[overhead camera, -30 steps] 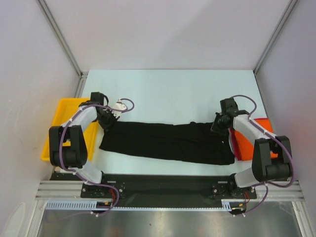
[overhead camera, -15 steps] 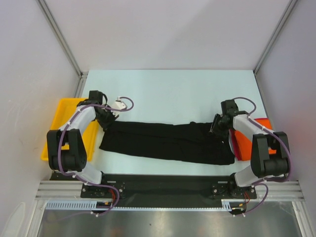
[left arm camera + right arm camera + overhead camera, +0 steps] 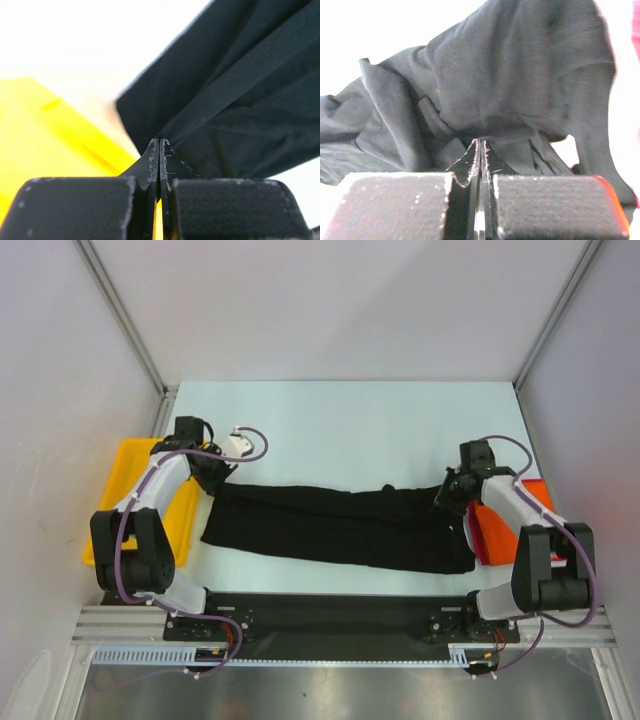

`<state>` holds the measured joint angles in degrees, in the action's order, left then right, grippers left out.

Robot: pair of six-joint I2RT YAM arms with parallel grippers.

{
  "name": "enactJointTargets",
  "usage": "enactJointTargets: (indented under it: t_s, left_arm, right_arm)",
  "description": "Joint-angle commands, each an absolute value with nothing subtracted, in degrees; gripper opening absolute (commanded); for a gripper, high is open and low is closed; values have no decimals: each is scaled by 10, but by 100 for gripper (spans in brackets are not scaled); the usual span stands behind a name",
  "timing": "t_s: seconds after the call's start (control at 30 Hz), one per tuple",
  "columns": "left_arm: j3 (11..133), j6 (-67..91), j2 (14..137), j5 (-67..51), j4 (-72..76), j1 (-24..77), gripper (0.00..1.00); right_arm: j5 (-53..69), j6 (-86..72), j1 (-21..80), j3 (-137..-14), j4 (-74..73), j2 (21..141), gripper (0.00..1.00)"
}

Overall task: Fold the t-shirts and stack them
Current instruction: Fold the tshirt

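The black t-shirt (image 3: 340, 528) lies stretched as a long band across the near part of the table. My left gripper (image 3: 216, 480) is shut on its far left corner; the left wrist view shows the black cloth (image 3: 235, 95) pulled taut from the closed jaws. My right gripper (image 3: 447, 496) is shut on its far right end, where the cloth (image 3: 510, 90) bunches up at the jaws. An orange-red t-shirt (image 3: 510, 523) lies folded at the right, partly under my right arm. The pink one is not clearly visible.
A yellow plastic tray (image 3: 122, 480) stands on the table's left edge, next to my left arm, and fills the left of the left wrist view (image 3: 45, 145). Grey walls and metal posts enclose the pale table (image 3: 340, 425).
The left gripper has moved up and slightly back, and the right has barely moved.
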<state>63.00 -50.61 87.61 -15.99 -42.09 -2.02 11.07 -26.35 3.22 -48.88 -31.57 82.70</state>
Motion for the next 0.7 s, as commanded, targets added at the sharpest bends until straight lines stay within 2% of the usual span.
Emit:
enactJointTargets:
  t_s: [0.0,0.17,0.3,0.5,0.67]
  left_arm:
    - [660,-485,851,-129,-367,-30,0]
    - [697,-457,881,-137,-329,-28,0]
    - [742,-435,923,-135,-303,-23,0]
    - [848,-396,995,-130,-287,-17,0]
    - [840,-398,1000,-131,-263,-17,1]
  right_arm:
    - [113,-253,15,-520,-368,766,0]
    - [135,-255,9,-547,-351,754,0]
    - [149,-259,8,-588,-305,798,0]
    - [115,-225,4,-726,-304,892,0]
    - [111,-216,4,-704,-299,891,0]
